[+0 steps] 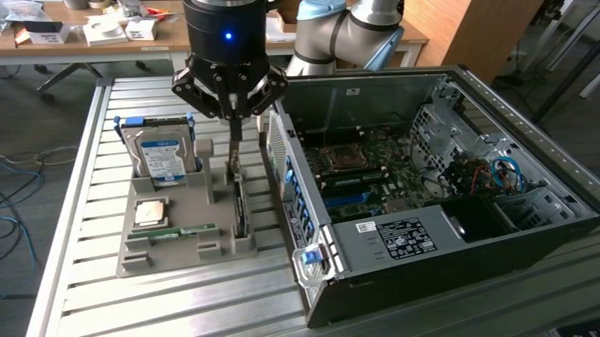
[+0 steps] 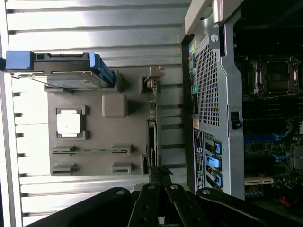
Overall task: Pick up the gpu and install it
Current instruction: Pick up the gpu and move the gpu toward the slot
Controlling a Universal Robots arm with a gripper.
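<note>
Exterior view — gripper pinched tight on the gpu top edge | gpu upright, edge-on, seated in the gray holder — on the holder's side nearest the computer case | hard drive upright at holder's far end

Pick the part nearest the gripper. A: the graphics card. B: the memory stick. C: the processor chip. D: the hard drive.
A: the gripper is shut on the top edge of the graphics card, which stands on edge in the gray holder.
</note>
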